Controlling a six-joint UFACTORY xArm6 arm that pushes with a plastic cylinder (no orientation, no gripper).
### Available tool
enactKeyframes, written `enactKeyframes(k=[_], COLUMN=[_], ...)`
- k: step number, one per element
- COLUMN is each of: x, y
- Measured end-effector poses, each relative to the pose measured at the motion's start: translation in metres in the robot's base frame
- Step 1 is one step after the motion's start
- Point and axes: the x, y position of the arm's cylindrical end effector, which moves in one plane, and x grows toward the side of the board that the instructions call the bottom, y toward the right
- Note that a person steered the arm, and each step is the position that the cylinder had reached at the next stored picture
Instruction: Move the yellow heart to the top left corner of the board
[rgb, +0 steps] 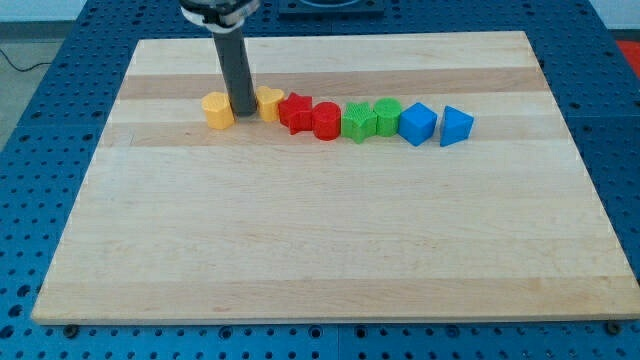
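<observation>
- My tip (243, 110) rests on the board (320, 230) between two yellow blocks — the yellow heart (269, 102) just right of it, a yellow block (217, 110) of unclear shape just left.
- No jaws exist on this rig; the rod only pushes.
- The heart sits toward the far left, heading a row: red blocks (310, 116), green blocks (372, 120), blue blocks (436, 125).
- Judged small, light, rigid and smooth — it should slide readily but may spin off-centre.
- Best contact: its right-near flank, pushing left and far.
</observation>
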Motion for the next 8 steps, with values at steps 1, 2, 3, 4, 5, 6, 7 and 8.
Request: enactKeyframes(k=[1, 2, 3, 4, 5, 6, 7, 8], x=[-0.007, 0.028, 0.057, 0.059, 0.02, -0.022, -0.032, -0.033], y=[-0.013, -0.013, 0.006, 0.049, 0.064, 0.014, -0.049, -0.053])
